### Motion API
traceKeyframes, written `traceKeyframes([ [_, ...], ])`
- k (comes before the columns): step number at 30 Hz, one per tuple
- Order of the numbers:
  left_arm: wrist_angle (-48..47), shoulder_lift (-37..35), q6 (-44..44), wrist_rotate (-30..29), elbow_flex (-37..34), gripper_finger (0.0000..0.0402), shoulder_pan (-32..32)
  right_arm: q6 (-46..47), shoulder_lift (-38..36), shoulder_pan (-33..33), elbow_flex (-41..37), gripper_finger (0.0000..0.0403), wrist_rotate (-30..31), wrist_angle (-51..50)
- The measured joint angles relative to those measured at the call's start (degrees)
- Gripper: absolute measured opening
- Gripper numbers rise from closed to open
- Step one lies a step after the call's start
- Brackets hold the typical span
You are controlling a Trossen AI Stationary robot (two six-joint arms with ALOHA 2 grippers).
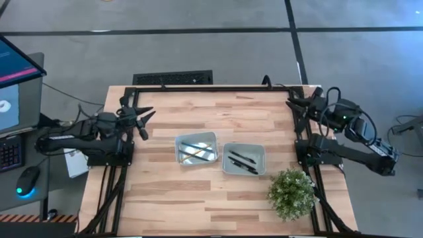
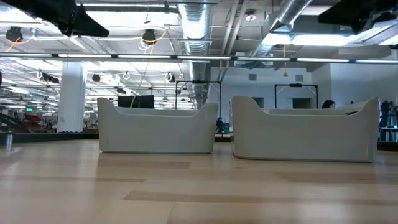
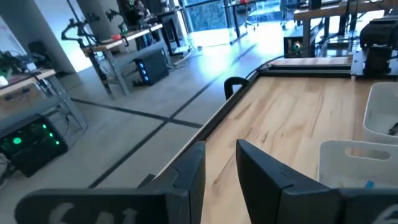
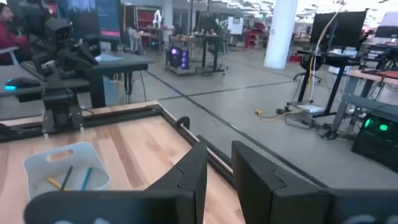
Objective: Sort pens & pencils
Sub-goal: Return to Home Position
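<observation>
Wood table (image 1: 172,198), high view: I see pencils (image 1: 195,150) in left bin (image 1: 178,140), pens (image 1: 242,162) in right bin (image 1: 261,149) just beside it. L gripper (image 1: 147,122) hangs well left of left bin, R gripper (image 1: 292,109) well right of it. Both are released, empty. Low view: bin walls hide contents. Wrist views: fingers (image 3: 189,180) apart, nothing between.

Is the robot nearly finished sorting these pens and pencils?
Looks done: the pencils lie in the left bin, the pens in the right bin. Nothing in hand: left gripper and right gripper hover open, empty, off to the sides. No sorting seems left.
</observation>
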Motion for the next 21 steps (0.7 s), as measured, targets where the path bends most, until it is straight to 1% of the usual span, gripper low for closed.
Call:
traceKeyframes([
  [4, 1.4, -3.1, 0.5, -0.1, -3.2, 0.0082, 0.0, 0.3, -4.1, 0.0, -3.5, 0.0095, 0.2, 1.1],
  [8, 3.0, -6.3, 0.3, -0.3, -6.6, 0.0082, 0.0, 0.8, -8.1, 0.0, -7.0, 0.0095, 1.9, 1.4],
  [11, 3.9, -8.6, 0.1, -0.4, -8.8, 0.0082, 0.0, 0.9, -10.8, 0.0, -9.5, 0.0095, 1.9, 4.9],
  [14, 4.0, -10.5, -0.4, -2.0, -10.6, 0.0082, 0.0, 0.9, -13.2, 0.0, -11.8, 0.0095, 2.4, 6.2],
  [21, 7.9, -12.5, 0.8, -1.1, -12.4, 0.0082, 0.0, 1.3, -13.5, 0.0, -15.9, 0.0095, 3.5, 9.2],
])
